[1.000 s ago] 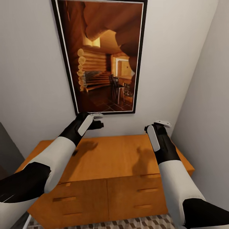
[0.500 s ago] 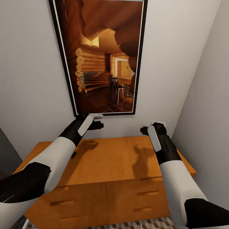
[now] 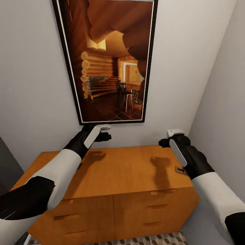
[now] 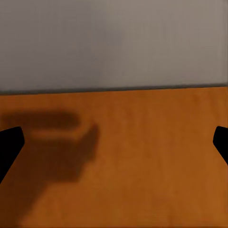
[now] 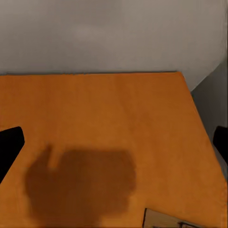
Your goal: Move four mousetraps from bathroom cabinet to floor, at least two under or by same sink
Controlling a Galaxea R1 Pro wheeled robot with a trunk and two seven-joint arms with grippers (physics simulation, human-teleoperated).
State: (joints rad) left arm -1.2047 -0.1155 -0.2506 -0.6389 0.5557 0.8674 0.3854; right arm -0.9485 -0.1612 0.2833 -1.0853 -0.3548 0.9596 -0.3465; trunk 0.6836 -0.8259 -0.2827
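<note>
The orange-brown cabinet (image 3: 126,170) stands against the wall below me, its flat top also seen in both wrist views (image 4: 142,156) (image 5: 104,118). One mousetrap (image 3: 181,170), a small flat brown slab, lies near the top's right edge, partly behind my right forearm; its corner shows in the right wrist view (image 5: 166,219). My left gripper (image 3: 106,132) (image 4: 114,145) hovers open over the back left of the top. My right gripper (image 3: 169,137) (image 5: 114,145) hovers open over the back right, with the mousetrap just short of it. A strip of bathroom floor (image 3: 153,239) shows below the drawers.
A large framed picture (image 3: 109,61) hangs on the wall right behind the cabinet. A side wall (image 3: 221,102) closes in on the right, leaving a narrow gap beside the cabinet. The drawer fronts carry slim bar handles (image 3: 156,206). A dark surface (image 3: 5,163) stands at the left.
My right arm has swung to the right, uncovering the mousetrap on the cabinet top. The left arm has barely moved. The view tilted slightly a second ago.
</note>
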